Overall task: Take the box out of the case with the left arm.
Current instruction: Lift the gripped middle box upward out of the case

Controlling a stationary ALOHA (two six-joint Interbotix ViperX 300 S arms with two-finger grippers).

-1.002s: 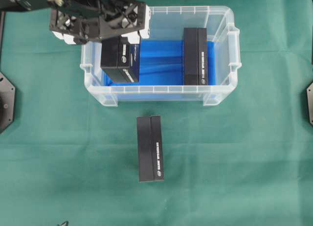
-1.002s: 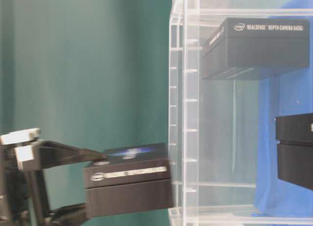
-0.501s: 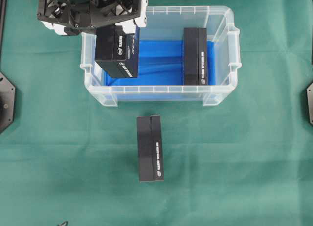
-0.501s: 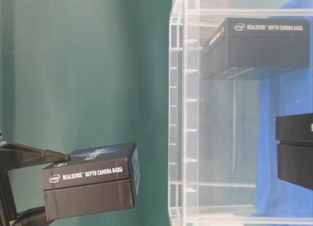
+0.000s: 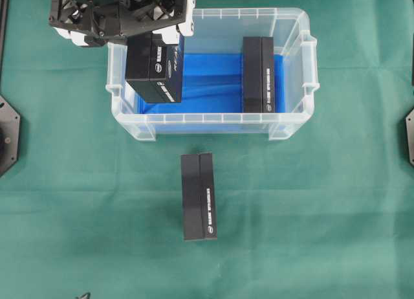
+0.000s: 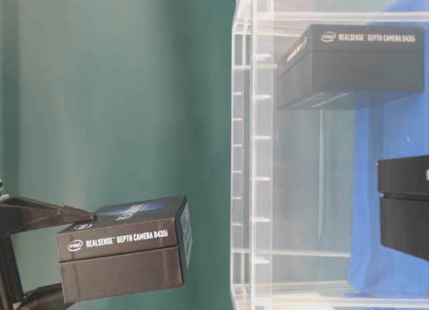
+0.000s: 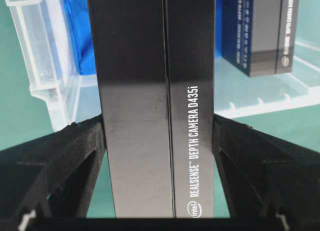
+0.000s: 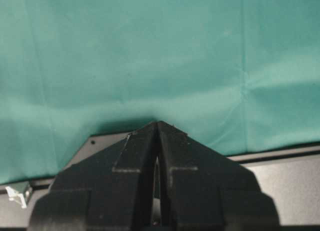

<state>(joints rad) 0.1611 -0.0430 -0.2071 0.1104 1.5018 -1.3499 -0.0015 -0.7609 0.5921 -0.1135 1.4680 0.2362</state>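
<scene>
Now, nearest in the overhead view, a long black cardboard box with white lettering (image 5: pixel 198 196) lies alone on the green-clothed table (image 5: pixel 323 234), in front of the case and apart from it. Behind it stands the large clear plastic rectangular case with a bright blue floor lining (image 5: pixel 213 124). One black box of the same kind (image 5: pixel 259 74) stands on edge inside it, toward its right end. Farther back, over the case's left end, the left arm's black pincer (image 5: pixel 123 17) is clamped on a third matching black box labelled as a depth camera (image 5: pixel 154 67); in the left wrist view its fingers (image 7: pixel 75 156) press both flanks of that box.

A second earlier this box hung lower and more to the right, and in the table-level view its end met the case's clear wall. Since then it has risen and, in that view, drawn away from the wall, so a clear gap of green separates them (image 6: pixel 124 249). It has held still for the last half second. That suggests the lift is done and only the carry aside and set-down remain.

Counted: three black boxes, one case, two pincers. The right arm's black pincer (image 8: pixel 157 136) shows closed and empty over bare cloth.
</scene>
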